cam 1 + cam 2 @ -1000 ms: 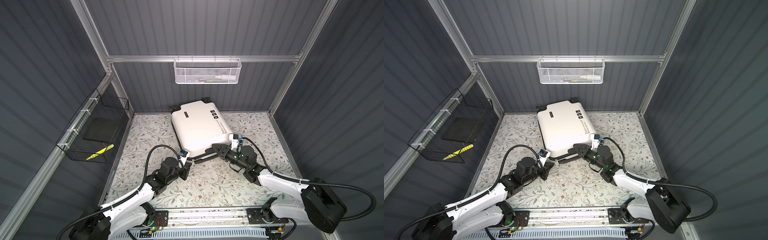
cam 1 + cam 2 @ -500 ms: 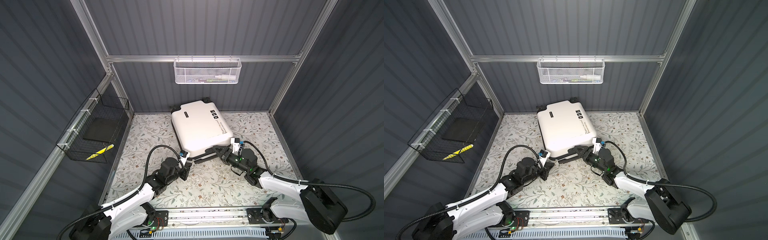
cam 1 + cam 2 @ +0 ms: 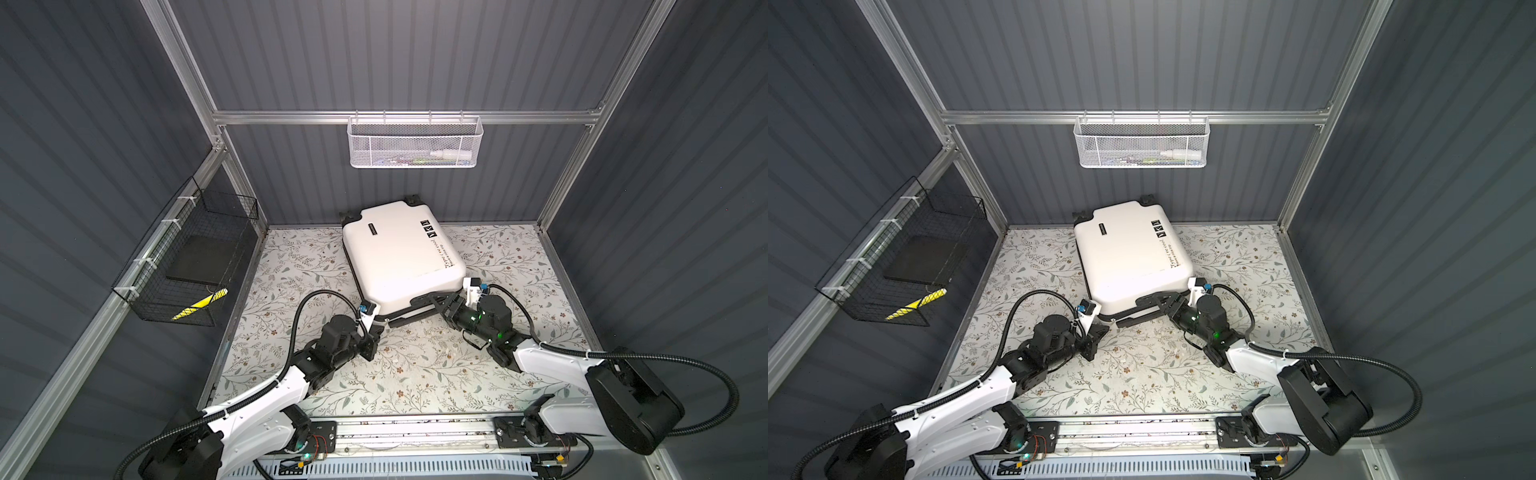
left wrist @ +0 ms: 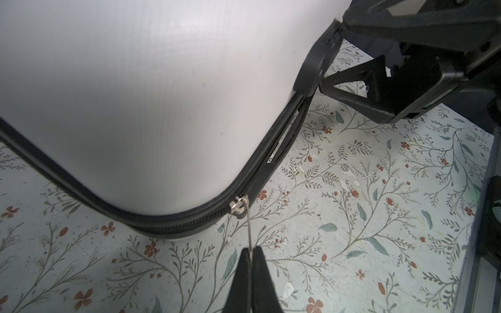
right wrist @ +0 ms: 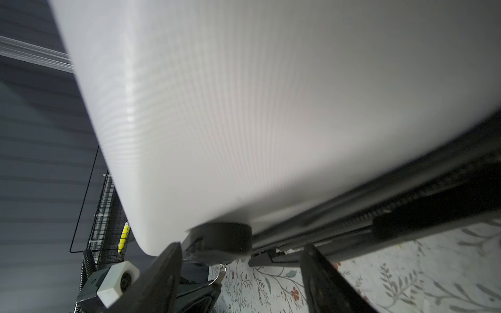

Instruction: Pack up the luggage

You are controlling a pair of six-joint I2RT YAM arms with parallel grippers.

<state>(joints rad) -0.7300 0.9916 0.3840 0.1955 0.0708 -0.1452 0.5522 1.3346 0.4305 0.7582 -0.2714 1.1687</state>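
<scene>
The left claw [image 4: 252, 250] is clenching the zipper pull [image 4: 249, 230] at the near-left corner of the white luggage [image 3: 399, 253], which is lying flat toward the back of the floral surface [image 3: 415, 365]. At the luggage's near edge, the right claw [image 3: 444, 306] is open around the black handle, closing on it. This is likely leaving the zipper work to the left arm.

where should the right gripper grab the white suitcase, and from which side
Grip the black handle at the near edge of the luggage, coming in low from the robot's side. The shell looks too broad and smooth for the open right gripper; the bar is thin.
</scene>
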